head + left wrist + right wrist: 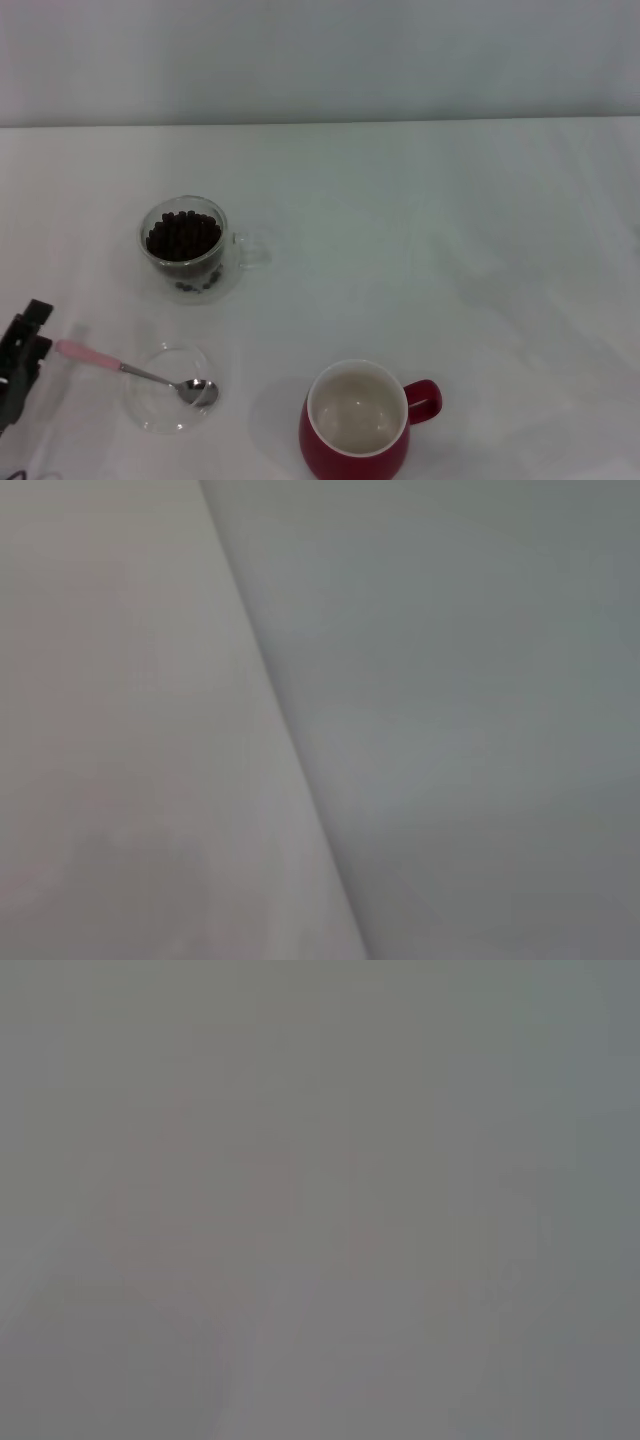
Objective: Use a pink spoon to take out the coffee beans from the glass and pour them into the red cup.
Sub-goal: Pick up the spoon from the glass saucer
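My head camera shows me only part of the table [480,230]. My two wrist cameras show only plain grey, with none of the things in them, so everything I can tell comes from the head view.

Closest to me stands the red cup [355,450], upright, white inside, with its handle pointing to my right. I see no beans in it.

To the left of it, also close to me, is a shallow clear dish [170,390]. The pink spoon [135,371] lies across it. Its shiny bowl rests in the dish, and its pink handle sticks out over the rim toward my left side.

My left pincer [25,350] is at the left edge of the view, low down. It is dark, and only part of it shows. The pink tip of the spoon handle is just beside it, but I cannot tell if they touch. The pincer is open, and it holds nothing.

Farther away, behind the dish, stands the glass [185,245]. It is full of coffee beans [183,236], and its clear handle points right. It is well apart from my left pincer.

My right pincer does not show in any view.
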Action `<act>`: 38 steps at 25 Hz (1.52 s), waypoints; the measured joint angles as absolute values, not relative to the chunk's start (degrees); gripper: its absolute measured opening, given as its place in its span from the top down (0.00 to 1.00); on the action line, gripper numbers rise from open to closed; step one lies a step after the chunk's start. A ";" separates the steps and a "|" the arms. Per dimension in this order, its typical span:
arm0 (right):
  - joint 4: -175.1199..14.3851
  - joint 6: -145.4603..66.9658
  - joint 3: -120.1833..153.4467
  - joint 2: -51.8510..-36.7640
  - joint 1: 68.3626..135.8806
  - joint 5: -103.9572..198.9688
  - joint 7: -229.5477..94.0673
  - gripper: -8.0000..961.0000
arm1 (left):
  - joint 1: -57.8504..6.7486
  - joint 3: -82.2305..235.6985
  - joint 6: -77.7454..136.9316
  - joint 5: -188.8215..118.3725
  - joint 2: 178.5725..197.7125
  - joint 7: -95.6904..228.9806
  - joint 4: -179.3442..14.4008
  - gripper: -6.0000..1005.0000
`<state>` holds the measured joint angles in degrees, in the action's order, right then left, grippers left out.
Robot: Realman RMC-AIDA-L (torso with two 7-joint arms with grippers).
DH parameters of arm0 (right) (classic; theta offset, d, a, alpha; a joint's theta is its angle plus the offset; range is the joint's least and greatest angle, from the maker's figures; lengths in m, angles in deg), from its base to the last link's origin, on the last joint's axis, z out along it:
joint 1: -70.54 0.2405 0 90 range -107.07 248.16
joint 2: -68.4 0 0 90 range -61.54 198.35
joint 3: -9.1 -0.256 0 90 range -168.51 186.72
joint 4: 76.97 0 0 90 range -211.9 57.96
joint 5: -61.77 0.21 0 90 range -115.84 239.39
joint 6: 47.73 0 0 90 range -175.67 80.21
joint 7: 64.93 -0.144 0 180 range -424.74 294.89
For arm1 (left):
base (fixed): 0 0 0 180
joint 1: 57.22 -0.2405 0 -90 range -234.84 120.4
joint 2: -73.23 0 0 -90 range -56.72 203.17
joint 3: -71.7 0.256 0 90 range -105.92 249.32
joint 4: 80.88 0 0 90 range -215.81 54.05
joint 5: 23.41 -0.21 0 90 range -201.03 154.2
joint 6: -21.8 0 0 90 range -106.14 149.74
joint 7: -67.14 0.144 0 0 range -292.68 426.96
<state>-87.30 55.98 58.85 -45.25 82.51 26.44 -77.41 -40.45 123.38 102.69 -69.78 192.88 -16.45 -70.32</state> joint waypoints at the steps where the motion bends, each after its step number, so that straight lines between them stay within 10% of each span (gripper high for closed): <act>1: -87.32 55.98 58.84 -45.27 82.53 26.44 -77.40 0.27 | -40.11 123.38 102.02 -70.33 192.93 -16.45 -70.26 0.27; 38: -87.34 56.15 58.91 -45.50 81.97 26.44 -77.41 0.28 | -39.40 123.23 104.76 -76.87 193.49 -9.55 -67.48 0.28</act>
<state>-87.34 56.15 58.91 -45.50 81.97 26.44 -77.41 -39.40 123.23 104.76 -76.87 193.49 -9.55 -67.48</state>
